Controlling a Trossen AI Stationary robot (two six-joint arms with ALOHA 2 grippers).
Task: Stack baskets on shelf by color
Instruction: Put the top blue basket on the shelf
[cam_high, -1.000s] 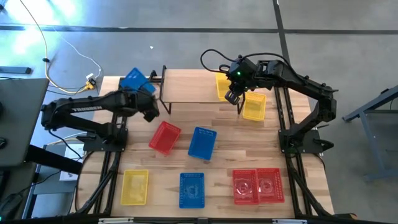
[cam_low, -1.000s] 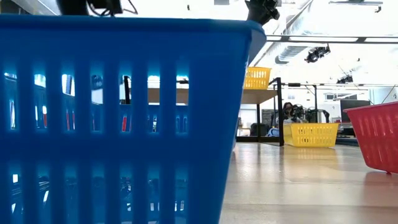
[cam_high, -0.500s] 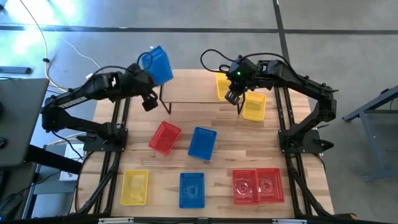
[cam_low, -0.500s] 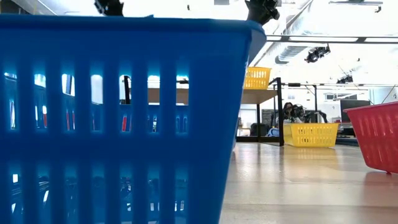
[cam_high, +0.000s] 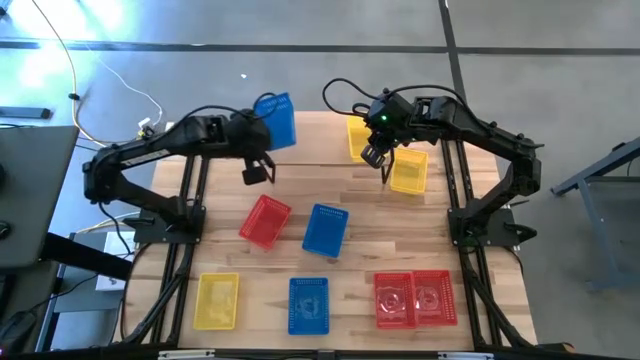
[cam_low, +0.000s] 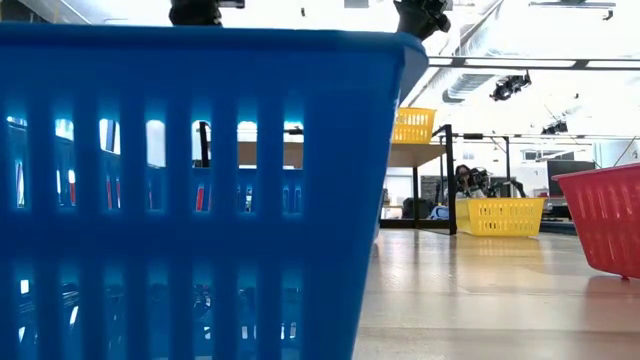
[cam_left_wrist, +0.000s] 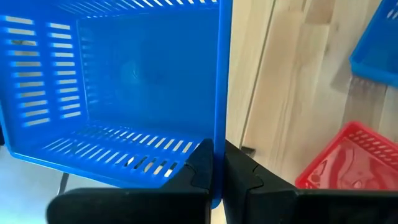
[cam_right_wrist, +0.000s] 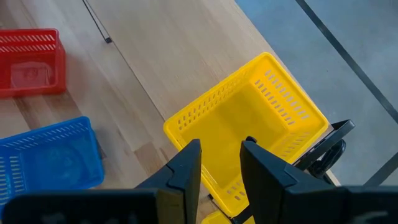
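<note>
Now carry the blue basket (cam_high: 276, 118) — wall pinched in the left hand (cam_left_wrist: 216, 163) — level over the shelf's (cam_high: 310, 150) left end, clear of the right hand's (cam_high: 376, 158) spread fingers, then lower squarely.

Overhead lit, bright and even; soft, short shadows on the bench (cam_high: 360, 200). Floor glare at the high view's top-left corner. Low view: blown-out ceiling lights, backlit blue basket (cam_low: 190, 190) fills the frame's left two-thirds close to the lens, slightly soft; room behind is hazy. Wrist views sharp on baskets, dark fingers (cam_left_wrist: 214, 171) close-up and underexposed, no detail.
</note>
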